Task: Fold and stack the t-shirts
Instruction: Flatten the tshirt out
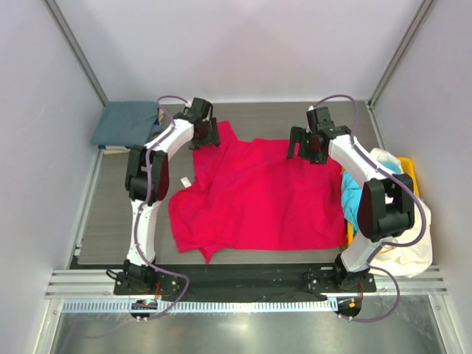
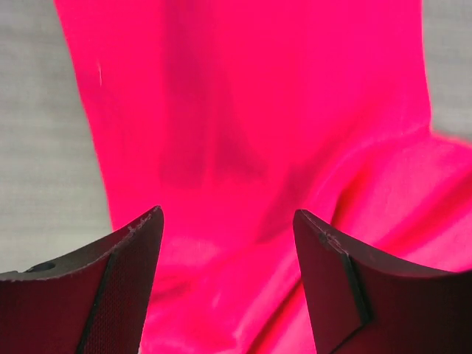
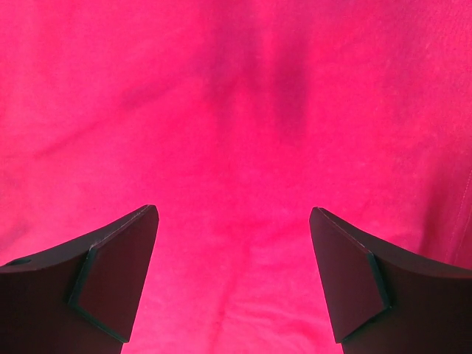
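Observation:
A bright red-pink t-shirt (image 1: pixel 258 195) lies spread and wrinkled across the middle of the table. My left gripper (image 1: pixel 206 140) hovers over its far left corner. In the left wrist view this gripper (image 2: pixel 228 211) is open, with only red-pink cloth (image 2: pixel 243 133) below the jaws. My right gripper (image 1: pixel 305 150) is above the shirt's far right edge. In the right wrist view it (image 3: pixel 234 209) also stands open over flat red-pink cloth (image 3: pixel 236 110). A slate blue-grey t-shirt (image 1: pixel 129 123) lies folded at the far left corner. Cyan (image 1: pixel 352 193) and cream-white (image 1: pixel 407 252) t-shirts sit at the right.
A yellow plastic bin (image 1: pixel 410 171) stands at the right edge behind my right arm, holding the cyan and cream-white cloth. A thin tan edge (image 1: pixel 114 150) shows under the blue-grey shirt. Grey walls close in the table at the back and both sides.

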`<state>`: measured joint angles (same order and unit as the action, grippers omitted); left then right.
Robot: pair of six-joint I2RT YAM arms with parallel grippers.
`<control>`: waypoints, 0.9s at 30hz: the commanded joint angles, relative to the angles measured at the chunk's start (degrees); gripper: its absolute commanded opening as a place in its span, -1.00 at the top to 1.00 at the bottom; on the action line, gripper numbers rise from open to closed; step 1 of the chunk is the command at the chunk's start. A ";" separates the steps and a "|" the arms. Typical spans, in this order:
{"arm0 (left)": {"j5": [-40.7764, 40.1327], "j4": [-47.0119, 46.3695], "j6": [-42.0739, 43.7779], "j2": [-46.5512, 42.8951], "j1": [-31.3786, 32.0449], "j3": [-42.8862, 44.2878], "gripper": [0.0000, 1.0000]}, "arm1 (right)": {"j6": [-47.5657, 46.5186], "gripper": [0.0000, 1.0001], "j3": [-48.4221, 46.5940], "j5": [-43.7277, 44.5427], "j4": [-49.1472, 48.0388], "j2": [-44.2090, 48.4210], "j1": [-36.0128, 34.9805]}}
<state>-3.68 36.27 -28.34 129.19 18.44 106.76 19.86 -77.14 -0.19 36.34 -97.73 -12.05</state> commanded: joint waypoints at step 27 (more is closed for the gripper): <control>13.87 -5.21 -5.41 31.48 -20.72 48.46 -0.46 | 1.76 -0.79 -6.70 -7.99 -3.38 -2.28 -1.30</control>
<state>6.81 39.68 -32.88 158.69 -1.21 153.36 20.95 -80.05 -6.68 34.28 -99.02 -12.51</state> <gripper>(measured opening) 0.722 0.897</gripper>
